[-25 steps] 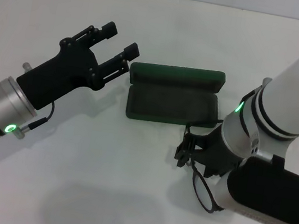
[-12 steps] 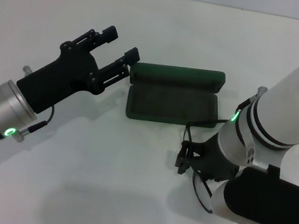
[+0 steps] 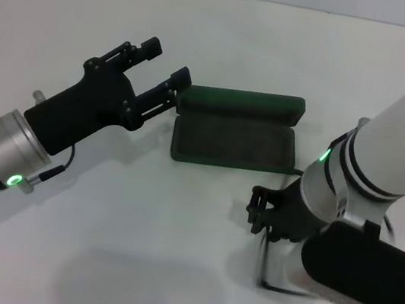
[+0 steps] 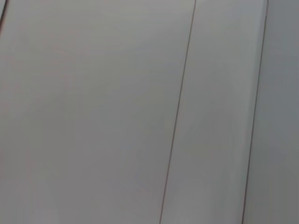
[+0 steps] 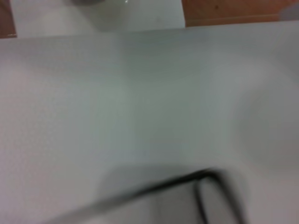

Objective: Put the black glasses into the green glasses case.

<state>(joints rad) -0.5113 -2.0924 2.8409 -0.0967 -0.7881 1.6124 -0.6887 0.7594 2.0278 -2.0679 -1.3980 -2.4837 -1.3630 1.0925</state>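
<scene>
The green glasses case (image 3: pixel 233 143) lies open in the middle of the table in the head view, its lid (image 3: pixel 241 103) folded back on the far side and its dark lining empty. Only parts of the black glasses (image 3: pixel 263 263) show as a thin frame under my right wrist, and they appear blurred in the right wrist view (image 5: pixel 205 184). My right gripper (image 3: pixel 261 208) is closing on them, just in front of the case's right end. My left gripper (image 3: pixel 166 63) hovers open by the lid's left end.
The white table (image 3: pixel 206 29) runs back to a tiled wall. My bulky right forearm (image 3: pixel 366 286) covers the near right area. The right wrist view shows the table's edge with brown floor (image 5: pixel 233 9) beyond it. A plain pale surface fills the left wrist view.
My right wrist has turned, swinging the glasses' lens out of sight under the arm. My left gripper has crept a little right toward the case lid.
</scene>
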